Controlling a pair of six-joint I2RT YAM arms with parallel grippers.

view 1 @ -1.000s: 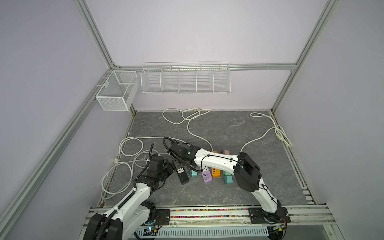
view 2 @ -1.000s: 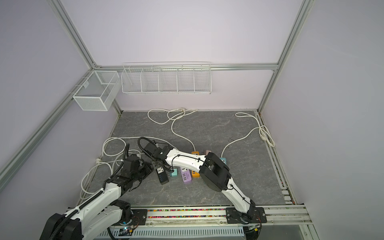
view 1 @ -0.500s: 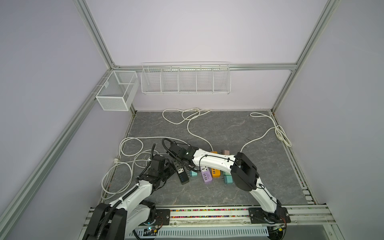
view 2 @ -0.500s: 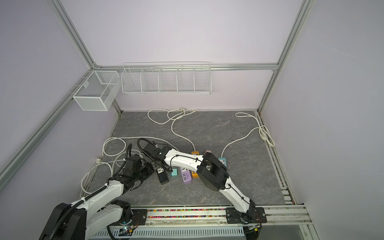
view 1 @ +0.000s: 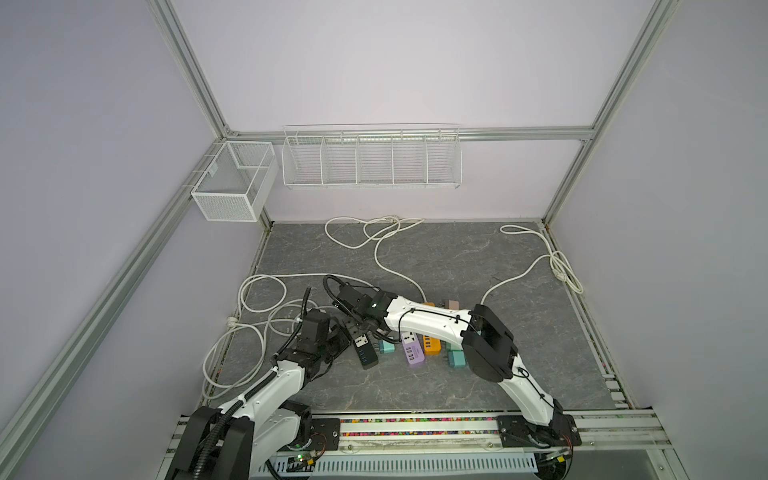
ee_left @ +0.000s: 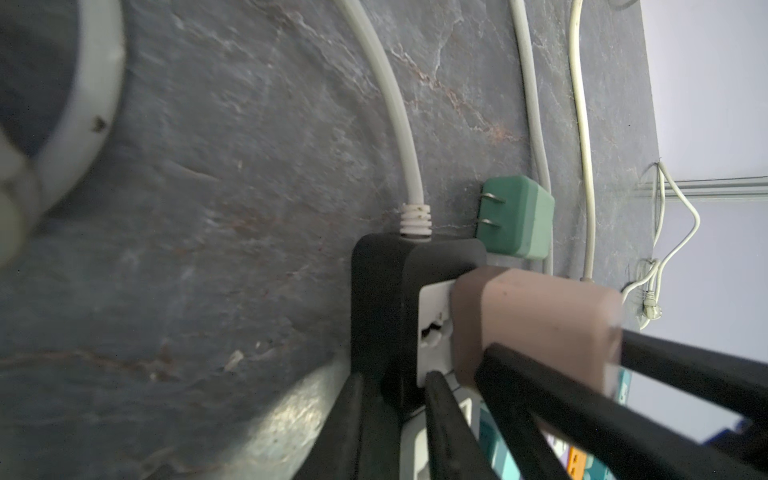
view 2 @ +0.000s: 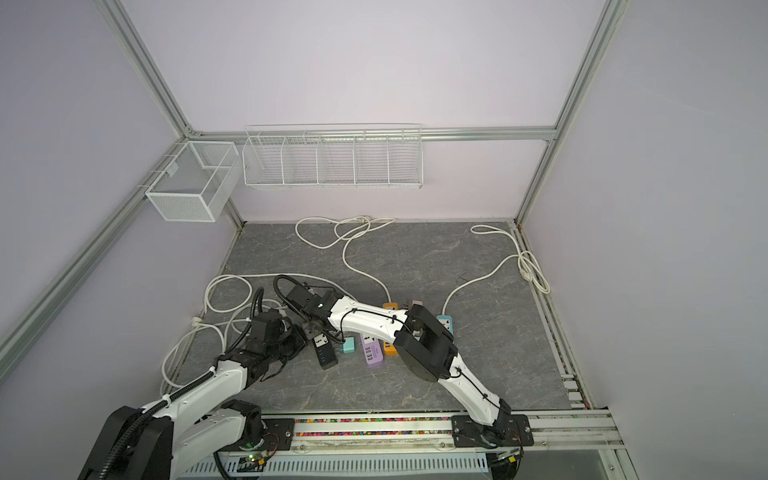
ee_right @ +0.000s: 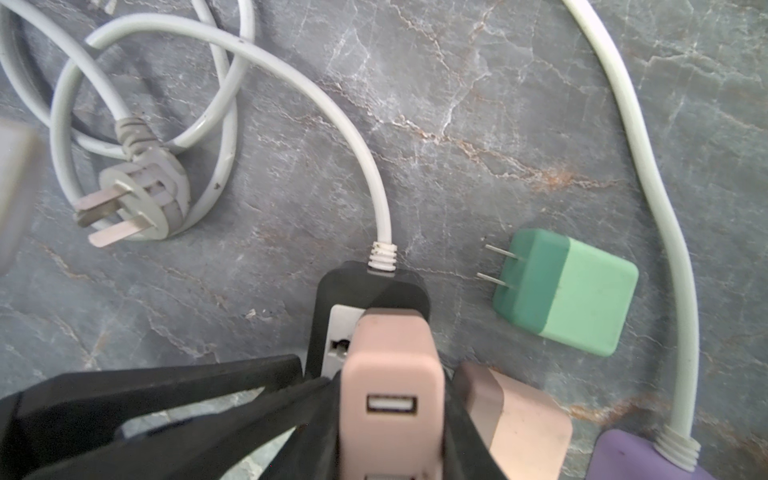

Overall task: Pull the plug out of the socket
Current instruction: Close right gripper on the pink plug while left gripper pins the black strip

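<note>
Tabletop (view 1: 478, 257) is your widest thing: grey slate, strewn with loops of white cord. Take the black power strip (view 1: 365, 350) as your landmark. Both arms lean in and meet over its cord end in both top views. A purple strip (view 1: 411, 350) lies just beside the black power strip, on the side away from your left arm.

Your left fingers (ee_left: 345, 432) are closed on the black power strip, one against its underside and one on its socket face, so the strip looks pinned for the pull. The strip's own white cord (ee_right: 332, 104) leaves its end and curves away across the slate.

The pink plug (ee_right: 390, 353) stands in the black power strip's white socket face, close to the cord end. Your right fingers (ee_right: 459, 428) are clamped on its two sides, with the plug's USB port facing the wrist camera. In the left wrist view the plug's base sits flush on the socket face and no prongs show, so I judge it not yet out.

So reach and grip are done on both sides. What is left is the pull itself: draw the plug straight off the face while the left fingers hold the strip down, then carry it clear.

A green charger (ee_right: 565, 291) lies loose just beside the black power strip, its two prongs bare. A second pink adapter (ee_right: 519, 415) lies just beside the strip too.
</note>
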